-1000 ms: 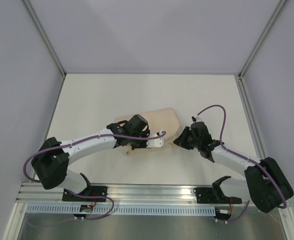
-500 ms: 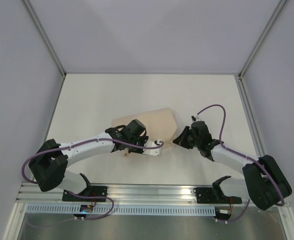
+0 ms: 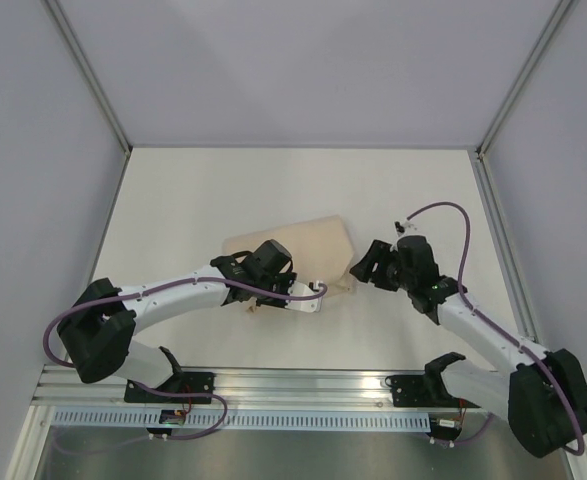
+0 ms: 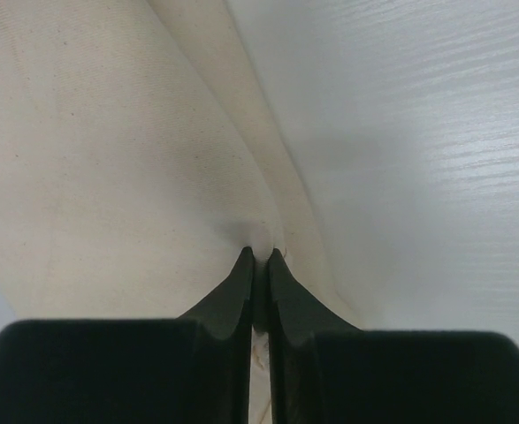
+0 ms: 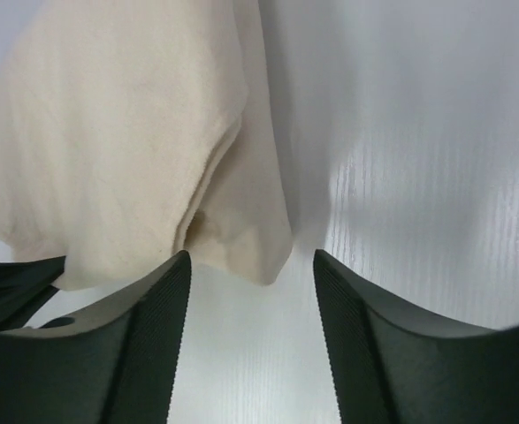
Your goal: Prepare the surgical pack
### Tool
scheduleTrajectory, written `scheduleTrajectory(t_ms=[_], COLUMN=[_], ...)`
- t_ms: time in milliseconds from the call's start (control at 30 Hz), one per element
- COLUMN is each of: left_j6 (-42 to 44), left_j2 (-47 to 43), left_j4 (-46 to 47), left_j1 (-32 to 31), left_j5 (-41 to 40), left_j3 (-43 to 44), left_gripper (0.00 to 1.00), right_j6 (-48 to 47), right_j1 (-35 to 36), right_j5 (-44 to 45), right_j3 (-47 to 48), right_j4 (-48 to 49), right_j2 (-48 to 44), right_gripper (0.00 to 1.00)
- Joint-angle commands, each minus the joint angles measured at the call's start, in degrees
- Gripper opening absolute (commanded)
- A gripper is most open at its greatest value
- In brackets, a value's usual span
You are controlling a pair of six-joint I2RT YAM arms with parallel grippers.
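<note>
The surgical pack shows as a tan wrap sheet (image 3: 303, 243) folded into a bundle in the middle of the white table; whatever is inside is hidden. My left gripper (image 4: 259, 254) rests on the wrap (image 4: 109, 159), its fingers nearly together and pinching a puckered fold of the cloth. My right gripper (image 5: 250, 255) is open just right of the bundle. The wrap's folded corner (image 5: 241, 238) hangs free just beyond its fingertips, touching neither finger. From above, the right gripper (image 3: 365, 268) sits beside the bundle's right corner.
The white table (image 3: 193, 200) is bounded by grey walls with metal posts (image 3: 88, 75) at the back corners. An aluminium rail (image 3: 303, 385) holding both arm bases runs along the near edge. A purple cable (image 3: 443, 215) loops above the right wrist.
My right gripper has opened and let go of the wrap's right corner, then drawn back a little to the right. My left gripper has shifted slightly toward the near edge, still on the wrap.
</note>
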Motion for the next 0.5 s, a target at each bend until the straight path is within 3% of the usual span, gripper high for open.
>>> scheduleTrajectory(t_ms=[0,100,200,367,467], left_j6=[-0.8,-0.8,-1.24,-1.94,-2.12], left_j2=[0.01,0.36,0.79,0.62,0.01], left_j4=[-5.79,-6.06,-6.5,-7.02,-7.2], left_j1=[0.36,0.36,0.36,0.36,0.36], left_j5=[-0.49,-0.92,-1.1,-1.19,-1.19], left_j3=[-0.43,-0.17,0.27,0.71,0.71], left_gripper=[0.11,0.13,0.14,0.17,0.23], right_j6=[-5.23,-7.52,-7.7,-6.91,-5.68], right_j1=[-1.55,-3.4,-4.37,-4.37,-4.37], right_j5=[0.7,-4.48,-7.83,-9.59,-13.78], right_j3=[4.46,7.54,10.96,17.29,18.61], right_j4=[-7.24,-8.22,-5.15,1.88,5.65], right_j2=[-6.11,-4.63,1.52,16.19,23.21], right_gripper=[0.64,0.78,0.82,0.79,0.68])
